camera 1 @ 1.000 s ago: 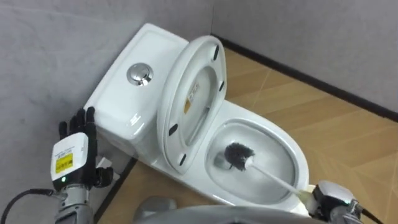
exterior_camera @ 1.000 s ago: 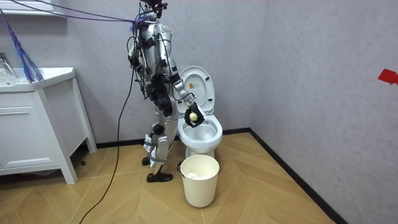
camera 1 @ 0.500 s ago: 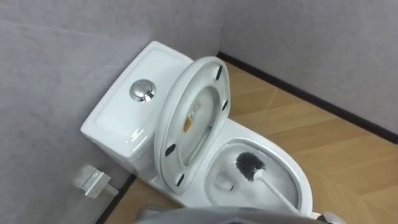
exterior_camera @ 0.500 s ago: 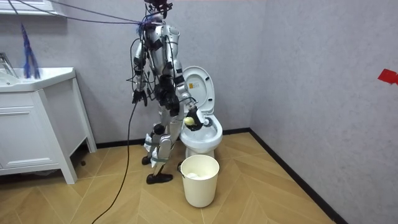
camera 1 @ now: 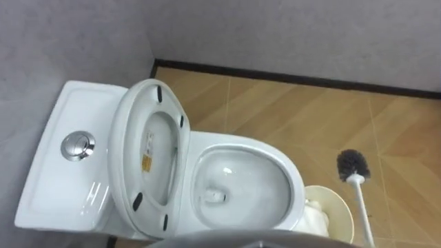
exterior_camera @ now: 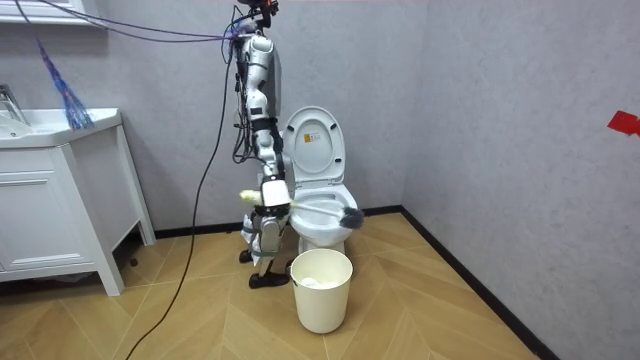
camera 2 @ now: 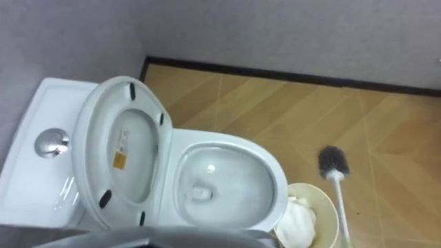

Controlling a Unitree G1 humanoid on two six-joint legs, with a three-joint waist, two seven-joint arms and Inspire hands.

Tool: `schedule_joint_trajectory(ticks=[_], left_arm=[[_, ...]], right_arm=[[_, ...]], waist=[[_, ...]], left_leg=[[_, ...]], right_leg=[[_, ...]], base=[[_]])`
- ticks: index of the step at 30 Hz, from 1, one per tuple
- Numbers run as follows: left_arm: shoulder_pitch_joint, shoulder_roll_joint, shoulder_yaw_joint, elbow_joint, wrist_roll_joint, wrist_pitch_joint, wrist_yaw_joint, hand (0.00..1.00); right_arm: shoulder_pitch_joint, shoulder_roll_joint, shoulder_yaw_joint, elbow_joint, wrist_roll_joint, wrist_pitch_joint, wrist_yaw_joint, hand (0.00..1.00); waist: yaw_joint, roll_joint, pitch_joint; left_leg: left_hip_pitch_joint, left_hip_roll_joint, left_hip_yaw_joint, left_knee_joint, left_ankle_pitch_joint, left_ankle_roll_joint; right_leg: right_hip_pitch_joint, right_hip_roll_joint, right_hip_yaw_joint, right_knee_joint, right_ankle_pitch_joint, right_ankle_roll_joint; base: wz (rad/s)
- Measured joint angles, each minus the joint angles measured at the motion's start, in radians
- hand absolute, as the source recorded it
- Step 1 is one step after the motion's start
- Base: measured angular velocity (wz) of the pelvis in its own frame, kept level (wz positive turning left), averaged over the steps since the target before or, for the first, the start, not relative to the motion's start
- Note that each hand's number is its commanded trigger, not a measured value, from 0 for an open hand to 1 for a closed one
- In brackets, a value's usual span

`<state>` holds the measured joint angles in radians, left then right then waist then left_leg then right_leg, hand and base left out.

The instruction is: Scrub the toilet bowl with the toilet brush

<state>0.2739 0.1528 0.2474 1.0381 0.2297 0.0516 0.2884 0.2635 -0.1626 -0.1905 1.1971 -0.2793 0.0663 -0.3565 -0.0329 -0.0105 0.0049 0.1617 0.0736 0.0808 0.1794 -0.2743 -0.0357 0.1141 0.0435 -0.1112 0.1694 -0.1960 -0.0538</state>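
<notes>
The white toilet [camera 1: 293, 180] stands against the grey wall with its seat and lid [camera 1: 148, 155] raised and water in the bowl. A toilet brush with a black bristle head [camera 1: 353, 164] and a white handle hangs in the air to the right of the bowl, above the wooden floor and close to the bin. In the room view I stand at the toilet's side, and my right hand [exterior_camera: 272, 192] is curled round the handle. The brush lies about level there, its head [exterior_camera: 349, 214] past the bowl's front.
A cream waste bin [camera 1: 342, 209] holding white paper stands on the floor just in front of the toilet. The tank carries a chrome flush button [camera 1: 76, 146]. A white vanity cabinet [exterior_camera: 60, 200] stands at the room view's left. Grey walls close the corner behind.
The brush has come out of the bowl and swung right, over the floor by the bin. I have turned at the toilet, so the eye view has shifted. My left hand has left the picture.
</notes>
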Motion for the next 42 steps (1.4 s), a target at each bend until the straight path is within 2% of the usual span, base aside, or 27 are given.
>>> schedule_joint_trajectory(ticks=[3,6,7,8,13,21,26,33,42], left_arm=[[-0.001,-0.006,-0.029,-0.001,0.019,0.049,-0.010,0.00],[-0.008,-0.012,-0.067,0.000,0.046,0.059,-0.032,0.00],[-0.012,-0.014,-0.067,0.002,0.046,0.063,-0.037,0.00],[-0.012,-0.015,-0.067,0.002,0.046,0.063,-0.038,0.00],[-0.016,-0.016,-0.067,0.001,0.046,0.066,-0.057,0.00],[-0.011,-0.019,-0.068,0.000,0.045,0.080,-0.081,0.00],[0.004,-0.018,-0.067,0.001,0.046,0.086,-0.084,0.00],[0.012,-0.018,-0.067,0.001,0.047,0.095,-0.086,0.00],[0.011,-0.017,-0.077,0.004,0.047,0.096,-0.103,0.00]], right_arm=[[0.004,0.041,0.000,0.008,-0.005,0.005,0.007,1.00],[0.004,0.049,0.002,0.010,0.006,0.023,0.012,1.00],[0.004,0.049,0.002,0.010,0.013,0.022,0.011,0.70],[0.004,0.049,0.002,0.010,0.017,0.022,0.011,0.00],[0.012,0.051,0.005,0.008,0.054,0.023,0.012,0.00],[0.033,0.051,0.005,0.007,0.091,0.059,0.035,0.00],[0.020,0.052,0.004,0.001,0.091,0.057,0.047,0.00],[-0.002,0.052,0.004,0.001,0.103,0.054,0.052,0.00],[0.001,0.053,0.020,0.008,0.159,0.058,0.113,0.00]], waist=[[-0.013,0.005,-0.0031],[-0.022,0.008,-0.0053],[-0.021,0.014,-0.0084],[-0.021,0.017,-0.0085],[-0.023,0.022,-0.0083],[-0.030,0.025,-0.0085],[-0.040,0.021,-0.0099],[-0.039,0.018,-0.0073],[-0.039,-0.003,-0.0017]], left_leg=[[0.005,-0.004,0.004,0.004,0.000,0.001],[0.008,-0.008,0.008,0.009,0.003,0.007],[0.009,-0.009,0.006,0.008,0.005,0.010],[0.011,-0.010,0.005,0.008,0.006,0.010],[0.023,-0.016,0.006,-0.001,0.008,0.014],[0.023,-0.016,0.012,-0.011,0.009,0.015],[0.025,-0.017,0.026,-0.011,0.009,0.015],[0.042,-0.017,0.050,-0.015,0.009,0.015],[0.040,-0.017,0.044,-0.014,0.009,0.015]], right_leg=[[-0.001,-0.004,0.001,0.002,0.002,0.003],[-0.007,-0.006,0.016,0.004,0.000,0.006],[-0.007,-0.006,0.020,0.007,-0.001,0.008],[-0.008,-0.007,0.021,0.010,-0.001,0.008],[-0.013,-0.013,0.026,0.038,-0.009,0.012],[-0.018,-0.012,0.027,0.036,-0.009,0.012],[-0.020,-0.012,0.035,0.036,-0.010,0.013],[-0.010,-0.009,0.052,0.034,-0.013,0.015],[-0.014,-0.011,0.054,0.033,-0.016,0.015]], base=[[-0.19],[0.00],[0.00],[0.00],[-0.01],[-0.01],[-0.08],[-0.06],[0.00]])
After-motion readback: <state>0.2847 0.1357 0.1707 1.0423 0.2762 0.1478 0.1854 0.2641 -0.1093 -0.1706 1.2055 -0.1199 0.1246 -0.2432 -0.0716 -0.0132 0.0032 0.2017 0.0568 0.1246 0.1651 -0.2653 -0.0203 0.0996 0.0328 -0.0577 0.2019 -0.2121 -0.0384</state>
